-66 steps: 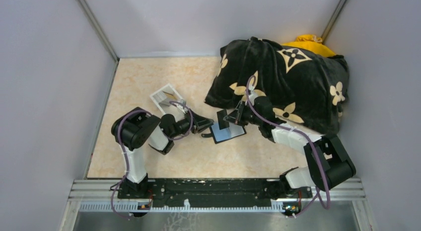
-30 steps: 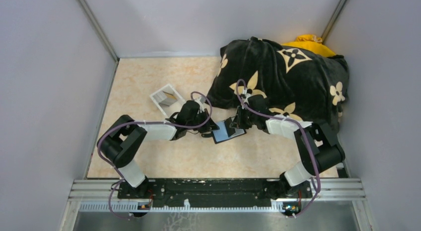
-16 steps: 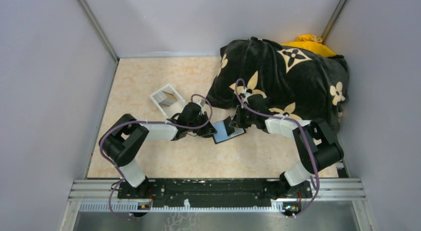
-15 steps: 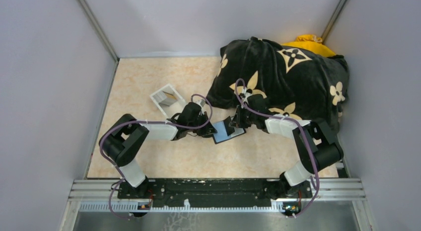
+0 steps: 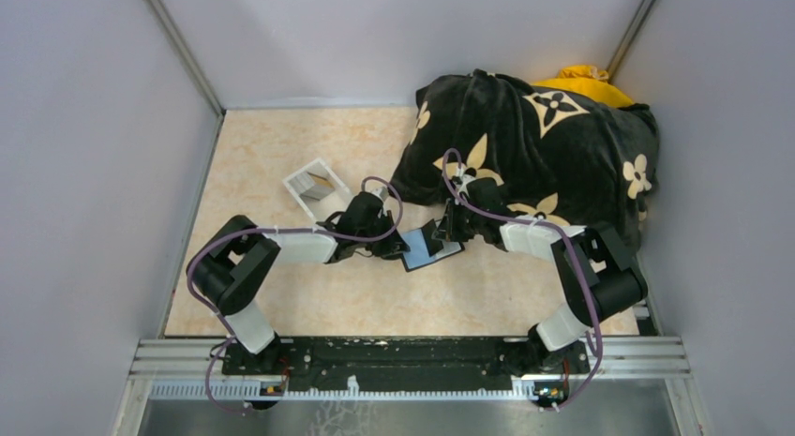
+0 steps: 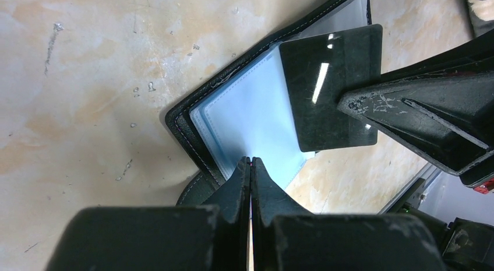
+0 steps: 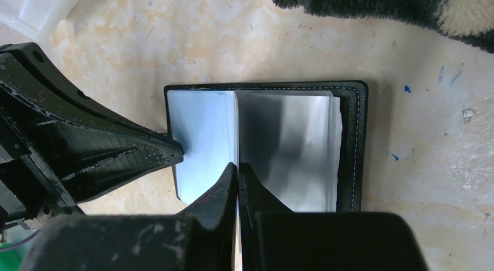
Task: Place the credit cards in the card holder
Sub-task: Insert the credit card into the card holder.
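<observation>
The black card holder (image 5: 433,254) lies open on the beige table, light grey sleeves up; it also shows in the left wrist view (image 6: 187,131) and the right wrist view (image 7: 350,143). My right gripper (image 5: 441,232) is shut on a dark credit card (image 6: 329,90). It holds the card on edge over the fold, where the card shows as a thin line (image 7: 236,122). My left gripper (image 5: 397,246) is shut. Its tips (image 6: 250,161) rest at the edge of the left sleeve; I cannot tell whether they pinch it. No other card shows.
A pale grey tray-like box (image 5: 314,185) stands left of and behind the left gripper. A big black flower-patterned cushion (image 5: 534,159) fills the back right, close behind the right gripper, with something yellow (image 5: 581,78) behind it. Grey walls close in both sides.
Over two seconds the left arm came down to the holder's left edge, and the right gripper brought the card down over the fold. In the last half second nothing visibly moved.
</observation>
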`<move>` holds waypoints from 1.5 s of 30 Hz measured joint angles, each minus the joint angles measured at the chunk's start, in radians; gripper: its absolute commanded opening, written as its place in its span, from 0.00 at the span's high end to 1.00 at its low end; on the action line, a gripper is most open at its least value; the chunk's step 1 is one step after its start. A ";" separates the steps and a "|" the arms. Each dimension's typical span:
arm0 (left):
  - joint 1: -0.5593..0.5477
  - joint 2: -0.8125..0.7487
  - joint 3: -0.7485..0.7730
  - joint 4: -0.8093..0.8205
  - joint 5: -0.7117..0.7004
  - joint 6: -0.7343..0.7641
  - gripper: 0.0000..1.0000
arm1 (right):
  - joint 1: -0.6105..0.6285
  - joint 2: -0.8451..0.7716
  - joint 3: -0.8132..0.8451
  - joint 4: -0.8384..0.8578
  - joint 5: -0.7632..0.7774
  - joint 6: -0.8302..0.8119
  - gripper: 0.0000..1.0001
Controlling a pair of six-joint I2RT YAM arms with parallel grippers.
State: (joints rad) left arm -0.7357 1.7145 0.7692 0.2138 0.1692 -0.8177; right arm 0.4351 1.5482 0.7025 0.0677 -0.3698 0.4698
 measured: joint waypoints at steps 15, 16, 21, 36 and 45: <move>-0.003 0.036 0.088 -0.109 -0.031 0.000 1.00 | -0.006 0.013 -0.028 0.063 -0.032 -0.004 1.00; -0.003 0.040 0.093 -0.109 -0.031 0.000 1.00 | -0.008 0.013 -0.032 0.070 -0.037 -0.002 1.00; -0.003 0.055 0.108 -0.109 -0.031 0.000 1.00 | -0.012 0.018 -0.050 0.105 -0.059 0.010 1.00; -0.009 0.048 0.120 -0.142 -0.075 -0.002 1.00 | -0.014 0.018 -0.094 0.172 -0.080 0.073 1.00; -0.009 -0.026 0.090 -0.257 -0.161 0.000 1.00 | -0.013 0.019 -0.101 0.171 -0.096 0.077 1.00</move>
State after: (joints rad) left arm -0.7444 1.6890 0.8589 -0.0437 0.0086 -0.8181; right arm 0.4221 1.5673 0.6010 0.2390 -0.4660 0.5472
